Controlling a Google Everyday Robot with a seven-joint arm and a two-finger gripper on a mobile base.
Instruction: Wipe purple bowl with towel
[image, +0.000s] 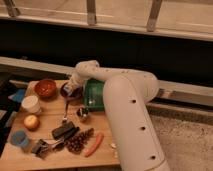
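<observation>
Under clsd jaws: purple bowl

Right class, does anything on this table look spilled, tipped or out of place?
Nothing stands out. The red-orange bowl and white cup sit upright on the table, and the gripper, shut, is down at the purple bowl.

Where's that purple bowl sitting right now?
In the camera view, the purple bowl sits toward the table's far side, between the red-orange bowl on the picture's left and a green item on its right; the gripper is right over it.
</observation>
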